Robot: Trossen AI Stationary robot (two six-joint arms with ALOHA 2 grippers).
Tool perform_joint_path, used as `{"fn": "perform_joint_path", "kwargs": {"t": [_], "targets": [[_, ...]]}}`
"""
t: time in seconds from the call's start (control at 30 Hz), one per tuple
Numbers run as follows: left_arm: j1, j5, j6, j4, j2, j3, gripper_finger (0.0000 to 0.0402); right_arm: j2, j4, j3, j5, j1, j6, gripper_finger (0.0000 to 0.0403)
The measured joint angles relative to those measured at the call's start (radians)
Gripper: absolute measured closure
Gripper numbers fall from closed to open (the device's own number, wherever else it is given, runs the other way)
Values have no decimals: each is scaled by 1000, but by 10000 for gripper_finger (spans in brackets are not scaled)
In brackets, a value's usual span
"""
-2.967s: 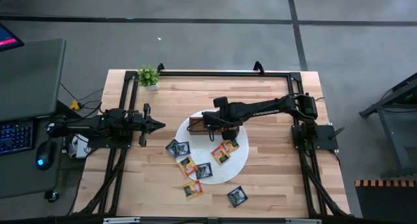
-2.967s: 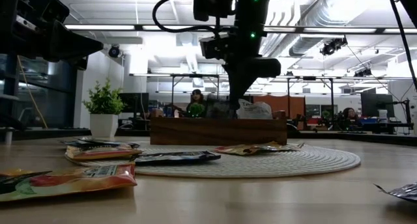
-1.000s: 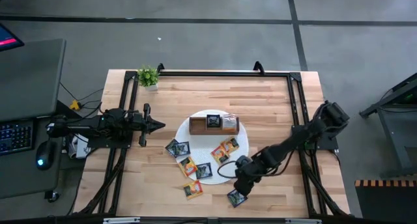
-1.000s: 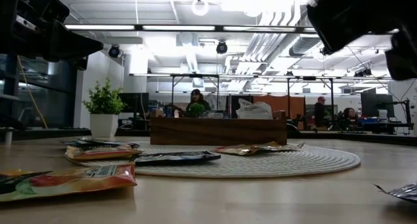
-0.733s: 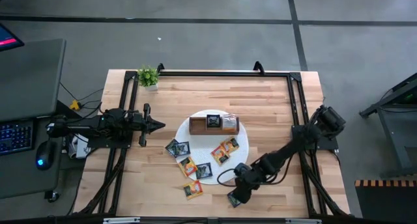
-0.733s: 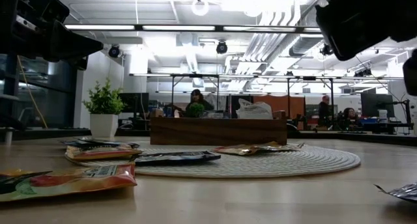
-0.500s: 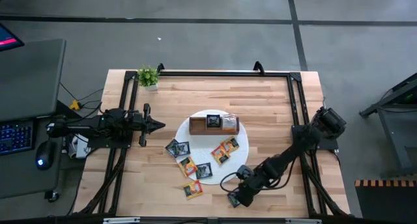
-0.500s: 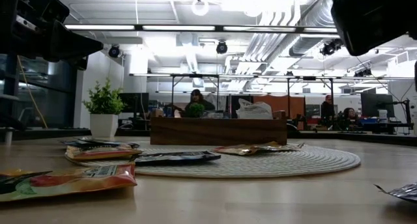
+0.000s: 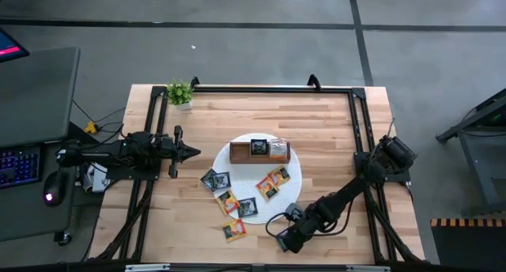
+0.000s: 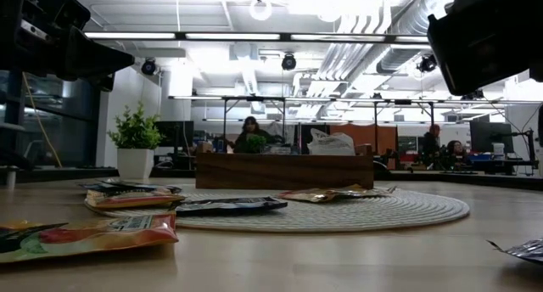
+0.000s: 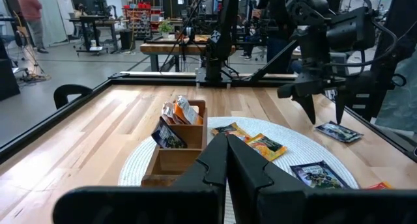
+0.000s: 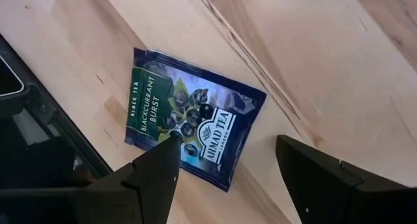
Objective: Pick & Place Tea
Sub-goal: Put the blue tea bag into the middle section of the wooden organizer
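The sachet (image 12: 193,134) I'm over is dark blue and lies flat on the bare wood near the table's front edge, off the mat (image 9: 291,194). In my right wrist view I can read "AHMAD TEA", "LONDON" and "BLACKCURRANT BURST" with "BLACK TEA" down its side. From the high view none of that print is legible and the right gripper (image 9: 285,242) covers most of the packet. Its fingers (image 12: 151,172) are spread wide, 1 on each side of the sachet, holding nothing; I can't tell whether the tips touch the wood.

The left wrist view shows the same packet (image 11: 337,131) lying beside the mat with the right gripper's tips above it. It also looks into the box (image 11: 173,146), where sachets stand upright in 2 compartments.

The other sachets (image 9: 235,202) lie on and beside the mat.

My left gripper (image 9: 190,152) sits at the table's left, fingers closed on nothing.
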Motion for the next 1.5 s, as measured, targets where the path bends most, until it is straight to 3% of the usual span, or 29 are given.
{"fn": "perform_joint_path", "kwargs": {"t": [0.7, 1.13, 1.5], "targets": [[0, 0, 0, 0, 0, 0, 401, 13, 73, 0, 14, -1, 6, 154], [0, 0, 0, 0, 0, 0, 401, 49, 87, 1, 32, -2, 26, 217], [0, 0, 0, 0, 0, 0, 401, 49, 58, -1, 48, -4, 20, 241]]}}
